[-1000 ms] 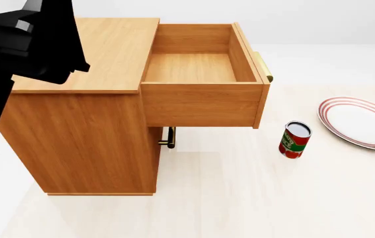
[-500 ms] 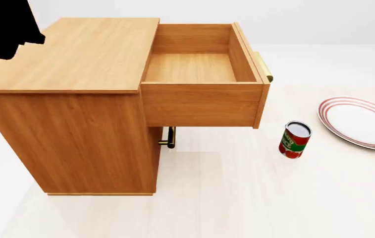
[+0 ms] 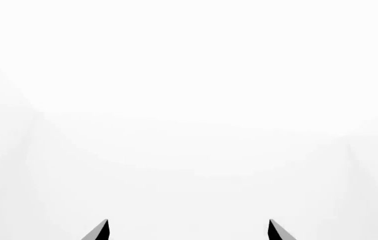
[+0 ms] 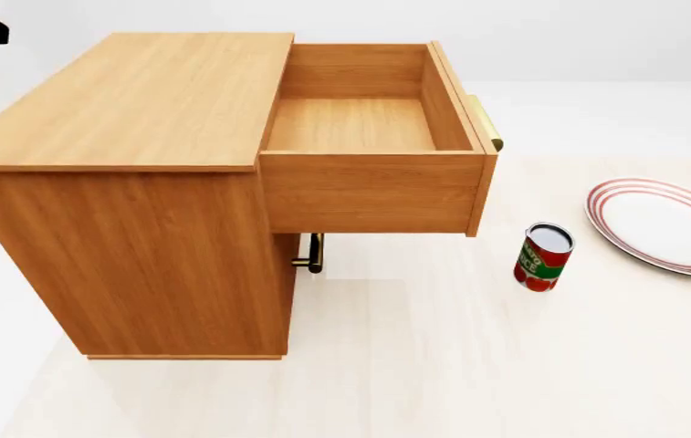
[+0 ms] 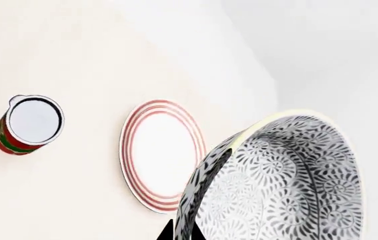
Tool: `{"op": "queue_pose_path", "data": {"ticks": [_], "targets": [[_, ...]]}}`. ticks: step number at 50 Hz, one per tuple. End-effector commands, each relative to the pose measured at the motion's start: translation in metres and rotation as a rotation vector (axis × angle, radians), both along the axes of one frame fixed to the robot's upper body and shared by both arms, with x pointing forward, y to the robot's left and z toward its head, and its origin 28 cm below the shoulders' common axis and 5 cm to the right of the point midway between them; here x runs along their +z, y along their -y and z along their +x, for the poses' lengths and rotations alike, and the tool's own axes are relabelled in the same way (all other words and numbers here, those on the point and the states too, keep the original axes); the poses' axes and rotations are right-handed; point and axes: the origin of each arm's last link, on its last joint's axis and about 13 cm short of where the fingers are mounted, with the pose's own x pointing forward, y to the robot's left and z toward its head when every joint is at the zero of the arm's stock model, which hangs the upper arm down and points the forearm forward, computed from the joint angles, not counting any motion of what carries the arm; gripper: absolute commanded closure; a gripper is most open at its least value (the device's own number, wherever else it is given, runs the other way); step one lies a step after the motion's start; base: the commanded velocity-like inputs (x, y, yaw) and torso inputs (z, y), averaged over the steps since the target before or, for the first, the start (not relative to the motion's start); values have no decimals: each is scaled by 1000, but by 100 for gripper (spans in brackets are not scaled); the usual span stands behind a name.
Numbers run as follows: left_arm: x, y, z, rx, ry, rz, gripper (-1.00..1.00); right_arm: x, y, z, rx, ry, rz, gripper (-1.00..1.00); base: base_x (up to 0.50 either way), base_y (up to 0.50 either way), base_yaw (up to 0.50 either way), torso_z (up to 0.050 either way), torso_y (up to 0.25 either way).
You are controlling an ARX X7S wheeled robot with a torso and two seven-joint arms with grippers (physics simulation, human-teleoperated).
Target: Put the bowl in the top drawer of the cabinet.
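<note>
White floor unchanged; right pincer (image 5: pixel 179 231) gripping the bowl (image 5: pixel 288 185) has entered, left pincer (image 3: pixel 187 230) open.

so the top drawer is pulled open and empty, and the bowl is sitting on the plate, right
Not quite. The top drawer is pulled open and empty, but the bowl is not on the plate. The right wrist view shows it raised at the right gripper, tipped on its side, with the plate bare on the floor behind it.

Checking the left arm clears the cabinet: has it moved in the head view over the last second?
Yes. It has withdrawn toward the view's upper left, off the cabinet top; only a dark corner remains.
</note>
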Motion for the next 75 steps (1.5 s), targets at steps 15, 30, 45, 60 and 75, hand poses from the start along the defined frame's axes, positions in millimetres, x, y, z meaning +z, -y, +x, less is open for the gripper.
{"op": "queue_pose_path", "data": {"ticks": [15, 30, 45, 60, 75], "targets": [[0, 1, 1, -17, 23, -9, -100, 121, -63, 58, 500, 77, -149, 100, 0, 0, 0, 0, 0], [0, 1, 1, -12, 33, -16, -100, 141, -109, 68, 795, -39, -161, 100, 0, 0, 0, 0, 1], [0, 1, 2, -47, 50, -17, -100, 137, -151, 79, 989, -94, -201, 100, 0, 0, 0, 0, 0], [0, 1, 2, -56, 73, -20, -100, 122, -179, 90, 1046, -146, -198, 100, 0, 0, 0, 0, 1], [2, 1, 3, -58, 170, -9, -100, 96, -197, 103, 1070, -195, -159, 100, 0, 0, 0, 0, 0]]}}
